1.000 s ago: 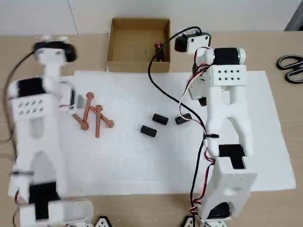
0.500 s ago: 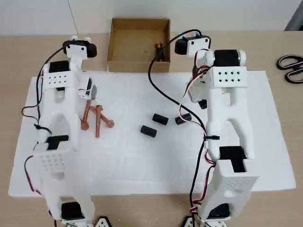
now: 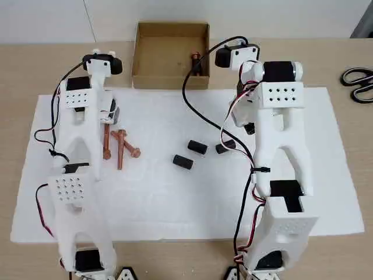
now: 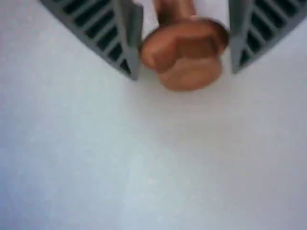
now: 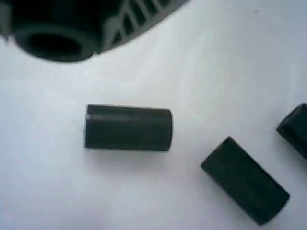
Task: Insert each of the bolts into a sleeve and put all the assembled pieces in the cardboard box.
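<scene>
My left gripper point(image 3: 109, 119) is low on the white mat, its grey fingers point(image 4: 120, 38) tight against both sides of a copper bolt's head point(image 4: 184, 48). That bolt's shank point(image 3: 106, 140) lies on the mat toward the near side. Two more bolts point(image 3: 120, 149) point(image 3: 132, 150) lie crossed just to its right. My right gripper point(image 3: 249, 125) hangs over the mat's right half, shut on a black sleeve point(image 5: 48, 38) beside its grey finger point(image 5: 139, 19). Three loose sleeves point(image 3: 197, 147) point(image 3: 182, 161) point(image 3: 224, 147) lie mid-mat. The cardboard box point(image 3: 145, 76) holds one assembled piece point(image 3: 196, 61).
The bolts and loose sleeves lie on a white foam mat point(image 3: 175, 198) on a wooden table. Scissors point(image 3: 358, 84) lie at the far right, off the mat. A black cable point(image 3: 201, 114) loops from the right arm over the mat near the sleeves.
The left arm swung in from the mat's left edge and came down over the bolts; the leftmost bolt now lies straighter. The right arm has stayed put.
</scene>
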Controlling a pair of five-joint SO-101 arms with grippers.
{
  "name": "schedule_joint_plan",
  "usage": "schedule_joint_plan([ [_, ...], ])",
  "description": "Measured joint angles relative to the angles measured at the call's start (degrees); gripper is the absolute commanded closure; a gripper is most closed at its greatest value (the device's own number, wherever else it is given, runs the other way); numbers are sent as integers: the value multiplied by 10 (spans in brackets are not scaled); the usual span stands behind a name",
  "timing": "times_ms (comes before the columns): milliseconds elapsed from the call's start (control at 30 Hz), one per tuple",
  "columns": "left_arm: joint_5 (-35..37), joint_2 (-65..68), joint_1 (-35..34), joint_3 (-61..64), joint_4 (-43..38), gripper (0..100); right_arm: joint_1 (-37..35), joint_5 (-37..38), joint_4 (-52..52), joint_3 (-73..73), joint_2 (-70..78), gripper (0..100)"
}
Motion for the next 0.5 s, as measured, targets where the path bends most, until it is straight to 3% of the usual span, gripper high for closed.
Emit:
schedule_joint_plan([
  [500, 15, 2, 1, -21, 13, 945, 0, 0, 0, 0, 0, 995],
])
